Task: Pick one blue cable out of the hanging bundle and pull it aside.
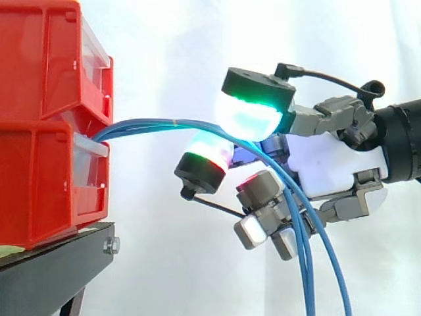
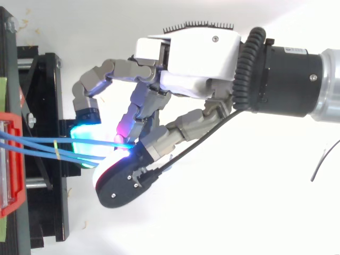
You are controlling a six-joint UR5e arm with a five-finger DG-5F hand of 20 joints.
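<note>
Level side view, close overhead view, sharing hand [image 1: 327, 166] [image 2: 197, 57], blue cables [image 1: 150, 123] [image 2: 35, 139], bins [image 1: 39, 141]

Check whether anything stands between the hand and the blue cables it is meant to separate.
Nothing visible does. The blue cables arch from the red bins straight into the hand, whose curled fingers close around them. Below the hand they hang free before the white curtain.
</note>
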